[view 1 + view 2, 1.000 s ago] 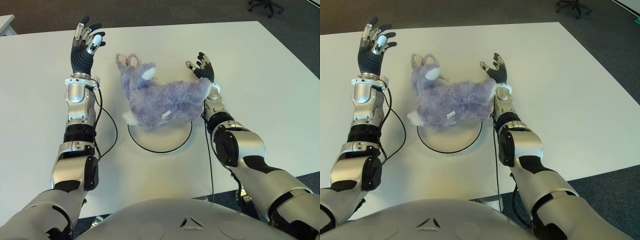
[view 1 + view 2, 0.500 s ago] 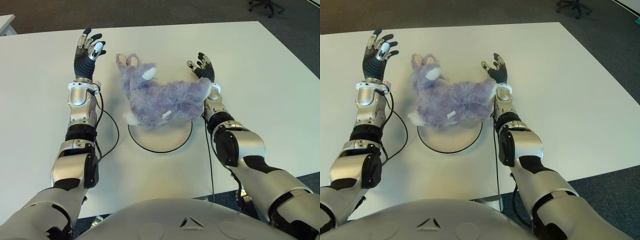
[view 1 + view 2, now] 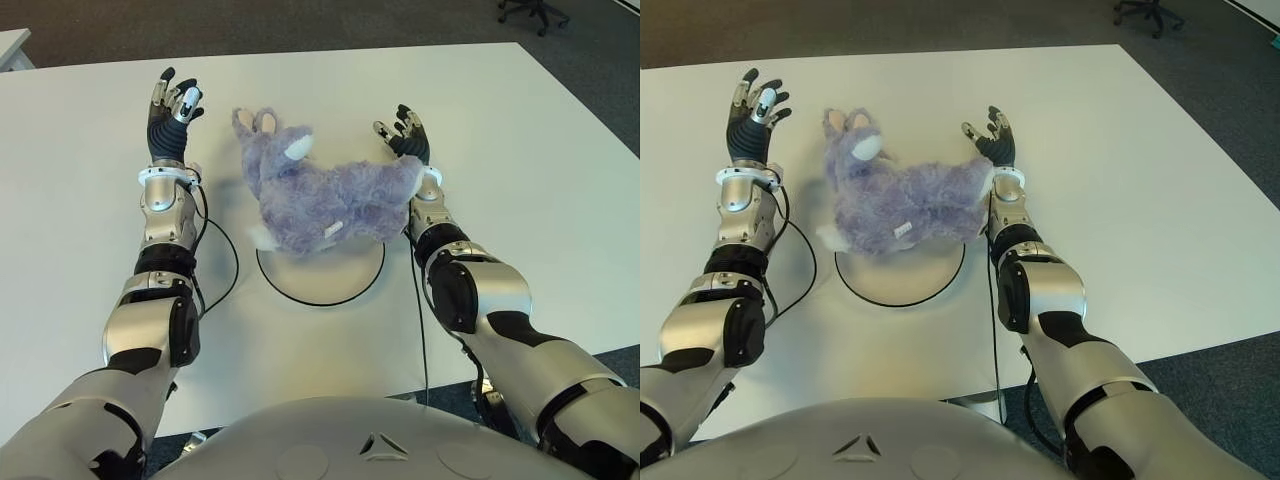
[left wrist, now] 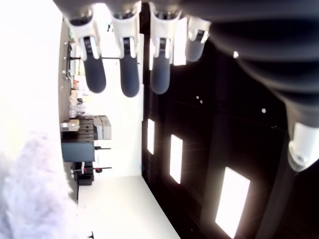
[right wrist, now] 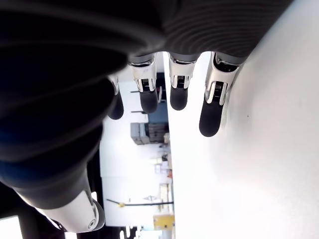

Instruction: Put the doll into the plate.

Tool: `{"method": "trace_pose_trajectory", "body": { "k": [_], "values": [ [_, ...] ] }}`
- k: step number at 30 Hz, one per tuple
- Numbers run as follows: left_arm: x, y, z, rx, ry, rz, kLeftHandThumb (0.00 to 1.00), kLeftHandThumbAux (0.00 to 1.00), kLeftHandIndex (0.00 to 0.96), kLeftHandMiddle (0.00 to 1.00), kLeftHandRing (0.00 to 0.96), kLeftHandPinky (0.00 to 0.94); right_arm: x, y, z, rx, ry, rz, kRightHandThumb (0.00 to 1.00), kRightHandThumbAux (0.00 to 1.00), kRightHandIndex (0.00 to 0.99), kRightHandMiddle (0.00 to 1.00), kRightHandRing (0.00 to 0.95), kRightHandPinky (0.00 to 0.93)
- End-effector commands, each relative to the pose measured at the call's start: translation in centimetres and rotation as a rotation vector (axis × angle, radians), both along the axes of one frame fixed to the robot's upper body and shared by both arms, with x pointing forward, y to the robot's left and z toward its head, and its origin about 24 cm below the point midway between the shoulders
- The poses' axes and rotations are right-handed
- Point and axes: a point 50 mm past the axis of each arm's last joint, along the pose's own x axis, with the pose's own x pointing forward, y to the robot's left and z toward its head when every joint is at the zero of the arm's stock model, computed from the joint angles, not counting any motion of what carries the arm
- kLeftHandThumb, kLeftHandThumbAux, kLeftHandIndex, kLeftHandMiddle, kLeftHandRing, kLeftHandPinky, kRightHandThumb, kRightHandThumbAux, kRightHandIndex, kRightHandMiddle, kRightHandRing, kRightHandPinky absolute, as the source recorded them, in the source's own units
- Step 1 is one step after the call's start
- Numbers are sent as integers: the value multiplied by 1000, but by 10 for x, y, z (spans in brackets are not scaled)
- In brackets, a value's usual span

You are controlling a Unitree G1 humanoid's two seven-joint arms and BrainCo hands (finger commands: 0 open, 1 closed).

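Seemingly at rest, the fluffy purple-grey plush rabbit doll lies across the far half of the round white plate with a dark rim on the white bench in the left eye view, its ears pointing away from the robot; the left robot hand is raised thumb-up well apart on the doll's left, fingers spread and holding nothing, while the right robot hand sits just beside the doll's right end, fingers relaxed and empty. From the right eye the layout reads the same. Through the left wrist camera, straight fingers extend free, with purple fur off to one side. The right wrist camera shows extended fingers over bare bench.
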Motion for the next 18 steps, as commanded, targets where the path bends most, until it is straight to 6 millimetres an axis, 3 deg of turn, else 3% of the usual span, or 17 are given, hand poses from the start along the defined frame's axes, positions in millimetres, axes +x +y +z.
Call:
{"method": "trace_pose_trajectory", "body": {
  "k": [1,9,18],
  "values": [
    [0,-4,-13,-25,59,15,0,505,49,188,206,228,-17,-6,-37,0,153,-23,323,775,104,19,0,0],
    [2,-10,-29,-33,149,18,0,498,29,186,185,144,-17,-6,-37,3,154,-24,327,778,102,23,0,0],
    [1,-11,-38,-47,203,30,0,516,24,171,182,204,-17,-6,-38,5,155,-26,311,775,116,17,0,0]
  ]
}}
